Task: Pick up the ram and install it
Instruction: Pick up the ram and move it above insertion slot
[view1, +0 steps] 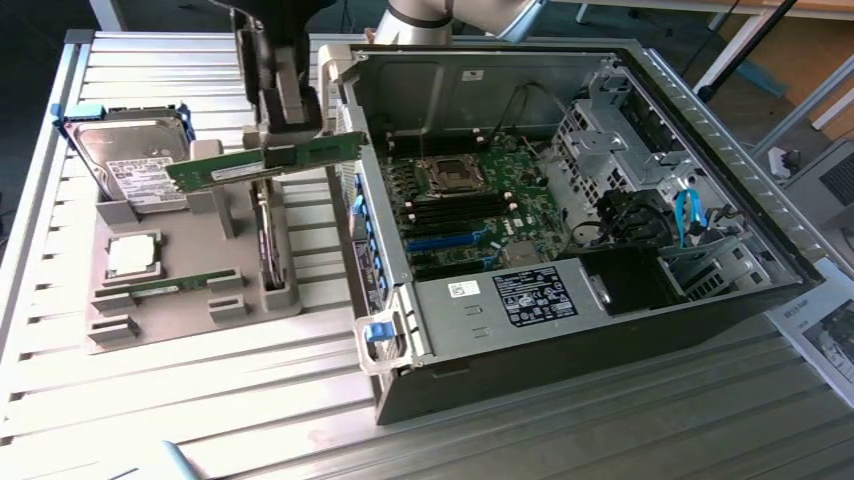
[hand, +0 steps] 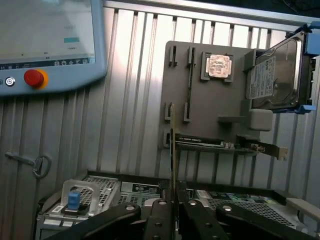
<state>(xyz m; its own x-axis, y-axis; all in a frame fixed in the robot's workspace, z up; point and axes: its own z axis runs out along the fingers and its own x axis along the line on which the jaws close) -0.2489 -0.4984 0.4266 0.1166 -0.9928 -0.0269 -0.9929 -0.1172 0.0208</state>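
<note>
Exterior view's left: grey fixture tray (view1: 200, 325), hard drive (view1: 127, 165) at its far end. Above it my gripper (view1: 287, 152) is clamped narrow on the ram (view1: 214, 171), near mid-length. The stick hangs clear of the tray, just beside the case wall. Right: open computer case (view1: 534, 300), dark motherboard slots (view1: 454, 212). Judgement: keep the stick parallel to its slot and press both ends evenly.
</note>
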